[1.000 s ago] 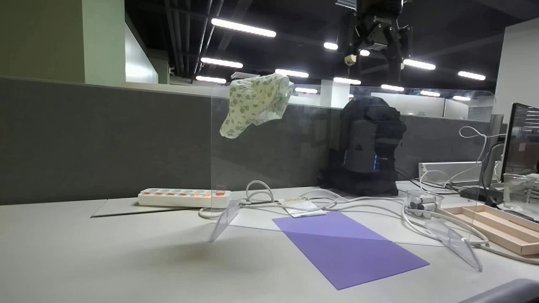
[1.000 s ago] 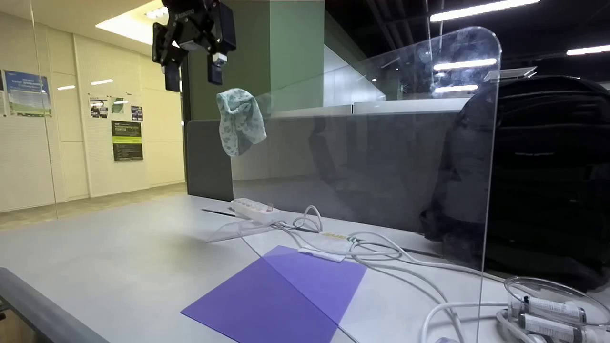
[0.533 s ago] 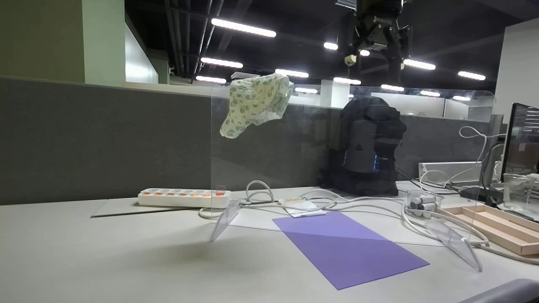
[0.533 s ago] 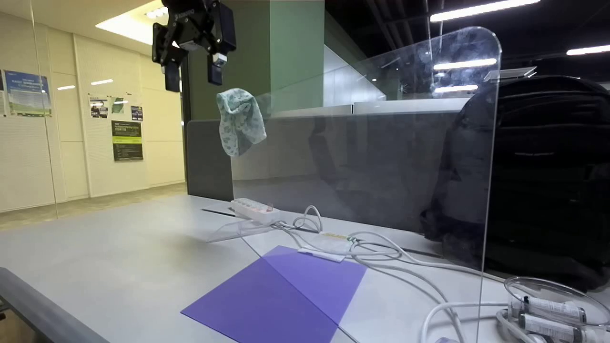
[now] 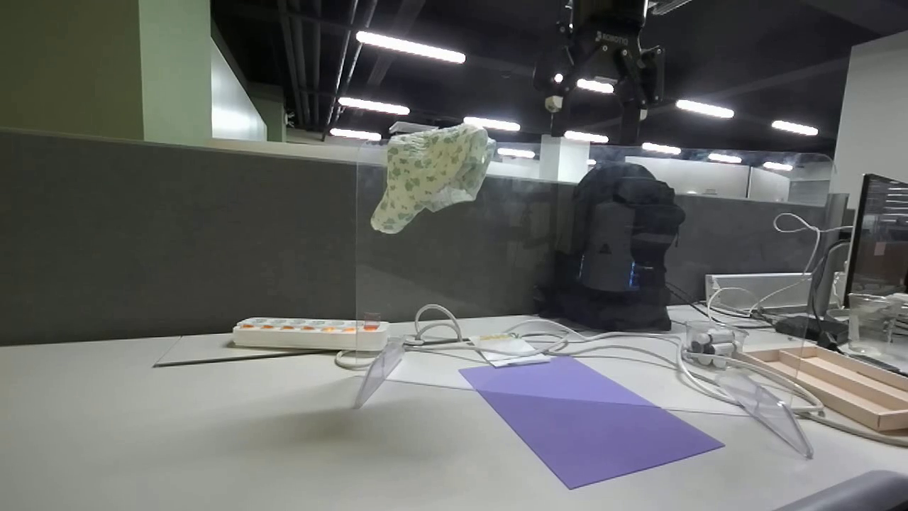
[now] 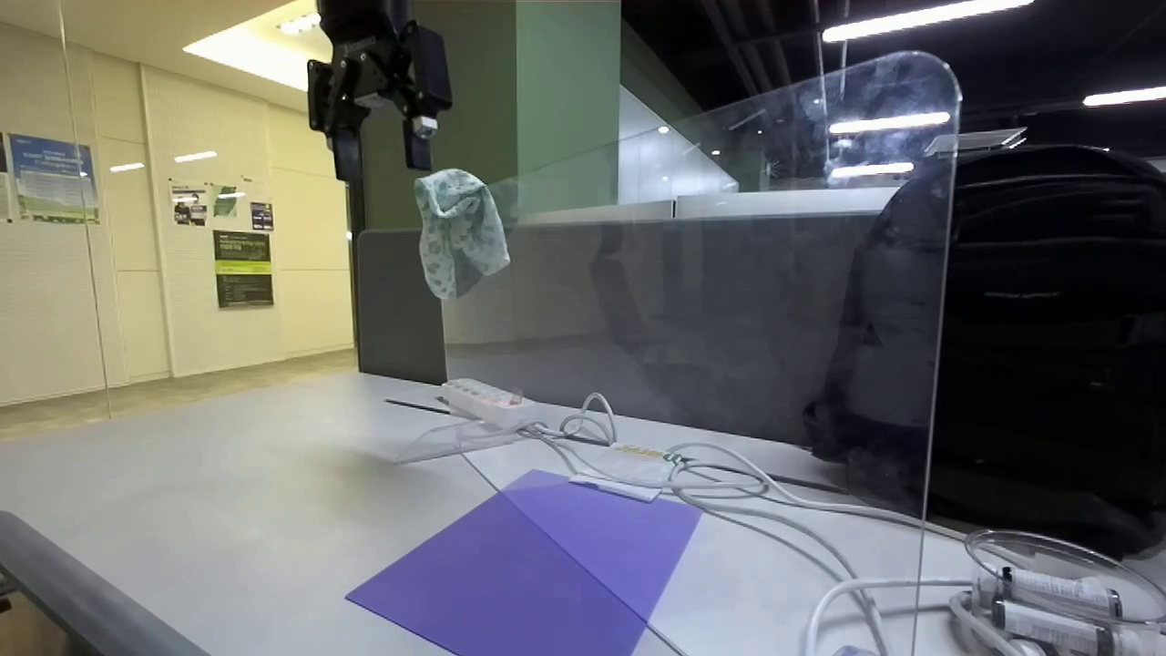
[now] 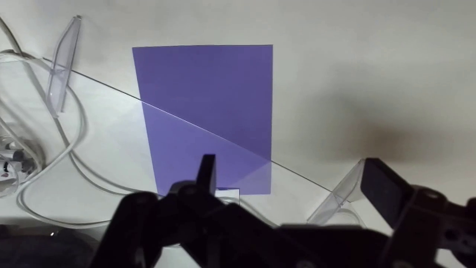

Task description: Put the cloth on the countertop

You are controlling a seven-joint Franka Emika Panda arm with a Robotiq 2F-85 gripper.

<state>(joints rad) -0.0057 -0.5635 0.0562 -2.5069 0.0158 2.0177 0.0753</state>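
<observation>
1. While the one cloth [image 6: 460, 232] hangs over the top edge of the one clear panel [image 6: 729, 310], near its corner and up off the table [image 5: 106, 426], the one gripper [image 5: 593, 124] hangs in the air, apart from the cloth.
2. Two fingers [image 7: 385, 188] are on the gripper; they stand widely spread with only air between them, so it has hold of nothing.
3. Two clear feet [image 7: 65, 63] carry the panel, which stands upright across one purple sheet [image 7: 208, 93] lying flat on the table.
4. One white packet [image 6: 629, 460] overlaps an edge of the sheet.
5. One strip [image 5: 308, 335], one dark pack [image 6: 1048, 383], one pale tray [image 5: 895, 419] and one screen [image 5: 883, 241], seen in part, are on the table.
6. One cup [image 6: 982, 579] holds bottles [image 6: 1061, 592]: two show plainly, and I cannot tell whether there are more. Cables [image 6: 897, 582] lie looped about, too tangled to count.
7. Compared with half a second earlier, the gripper has shifted toward the cloth in both exterior views; its fingers look just as far apart.
8. The cloth has kept its place and its folds, and panel, sheet and packet are where they were.
</observation>
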